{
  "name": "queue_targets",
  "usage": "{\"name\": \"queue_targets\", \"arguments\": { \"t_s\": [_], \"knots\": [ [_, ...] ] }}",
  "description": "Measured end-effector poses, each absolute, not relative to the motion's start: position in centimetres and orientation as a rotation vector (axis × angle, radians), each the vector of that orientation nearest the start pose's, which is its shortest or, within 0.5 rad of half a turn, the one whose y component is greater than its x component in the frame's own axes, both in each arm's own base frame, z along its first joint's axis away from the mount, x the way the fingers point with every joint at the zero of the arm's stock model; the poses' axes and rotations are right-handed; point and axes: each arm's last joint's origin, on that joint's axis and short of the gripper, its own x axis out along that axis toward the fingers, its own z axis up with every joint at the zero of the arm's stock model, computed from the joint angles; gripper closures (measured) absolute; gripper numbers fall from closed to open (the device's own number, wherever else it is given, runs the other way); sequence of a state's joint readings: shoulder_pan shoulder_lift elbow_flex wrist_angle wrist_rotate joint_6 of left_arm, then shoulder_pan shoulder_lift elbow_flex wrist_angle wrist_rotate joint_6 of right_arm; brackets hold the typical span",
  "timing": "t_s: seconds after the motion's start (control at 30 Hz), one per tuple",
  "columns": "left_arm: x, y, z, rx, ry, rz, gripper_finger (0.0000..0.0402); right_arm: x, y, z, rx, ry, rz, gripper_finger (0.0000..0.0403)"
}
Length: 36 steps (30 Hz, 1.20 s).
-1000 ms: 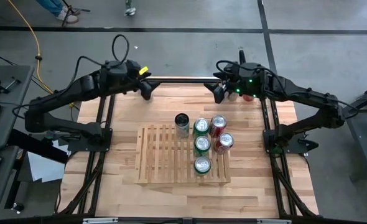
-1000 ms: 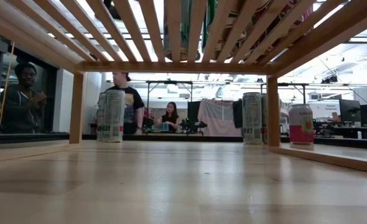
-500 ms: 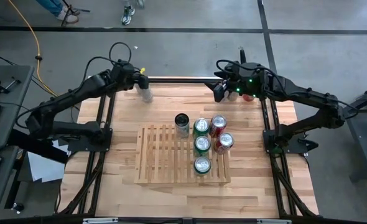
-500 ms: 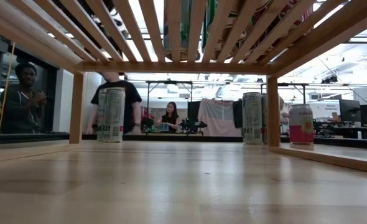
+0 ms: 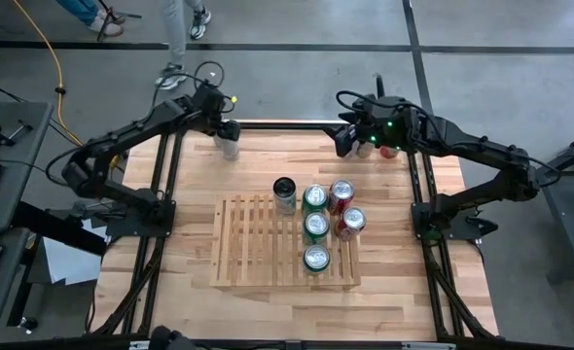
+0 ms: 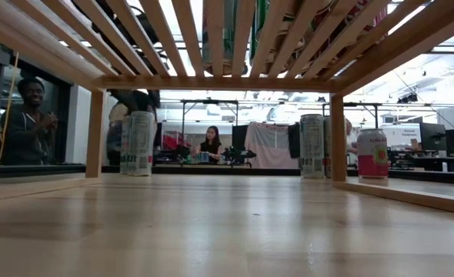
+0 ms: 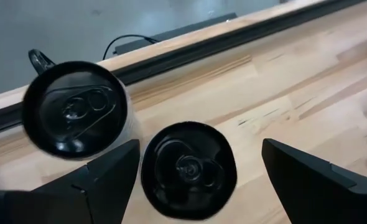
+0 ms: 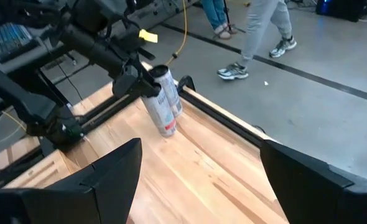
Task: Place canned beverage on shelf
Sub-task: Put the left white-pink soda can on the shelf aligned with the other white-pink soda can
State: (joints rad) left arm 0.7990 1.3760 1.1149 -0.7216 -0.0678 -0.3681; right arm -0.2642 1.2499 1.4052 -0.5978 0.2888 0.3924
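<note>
Up at the far left of the bench (image 5: 151,292), the left pincer (image 5: 227,134) sits over two pale cans (image 5: 230,146) standing side by side near the edge rail; the left wrist view shows both dark tops, one can (image 7: 188,169) lying between the spread fingers (image 7: 102,177) and the second can (image 7: 74,107) just beside it, outside the gap; the fingers stand clear of the can's sides, so the left pincer is released; the right wrist view shows that pincer low around the pair (image 8: 165,102).

The right pincer (image 5: 343,142) hangs over the far right of the bench, its fingers (image 8: 96,177) wide apart and holding nothing; a red can (image 5: 389,149) stands on the bench just beside that arm.

The shelf (image 5: 253,248) lies in the middle of the bench; three green cans (image 5: 315,227) stand in a line on its right part, two red cans (image 5: 346,210) just beside them at the right edge, and a dark-topped can (image 5: 284,194) stands at its far edge.

From bench level, cans (image 6: 139,143) stand beyond the shelf's legs, and people show in the room behind.
</note>
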Motion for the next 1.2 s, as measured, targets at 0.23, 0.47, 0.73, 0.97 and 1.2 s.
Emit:
{"name": "queue_targets", "arguments": {
  "t_s": [0.23, 0.47, 0.73, 0.97, 1.2],
  "knots": [
    [19.4, 20.1, 26.7, -0.685, 0.866, 0.948, 0.0077, 24.3, -7.4, 40.7, 0.386, 0.372, -0.635, 0.0091],
    [19.3, 19.9, 26.6, -0.660, 0.900, 0.931, 0.0111, 24.3, -7.4, 40.7, 0.381, 0.375, -0.634, 0.0091],
    [19.0, 19.0, 26.9, -0.660, 0.948, 0.910, 0.0175, 24.3, -7.4, 40.7, 0.370, 0.378, -0.632, 0.0090],
    [17.3, 16.1, 28.7, -0.750, 0.948, 1.004, 0.0175, 24.3, -7.4, 40.7, 0.361, 0.381, -0.630, 0.0090],
    [17.2, 13.5, 30.7, -0.824, 0.724, 1.193, 0.0175, 24.3, -7.4, 40.7, 0.361, 0.380, -0.630, 0.0090]
  ]
}}
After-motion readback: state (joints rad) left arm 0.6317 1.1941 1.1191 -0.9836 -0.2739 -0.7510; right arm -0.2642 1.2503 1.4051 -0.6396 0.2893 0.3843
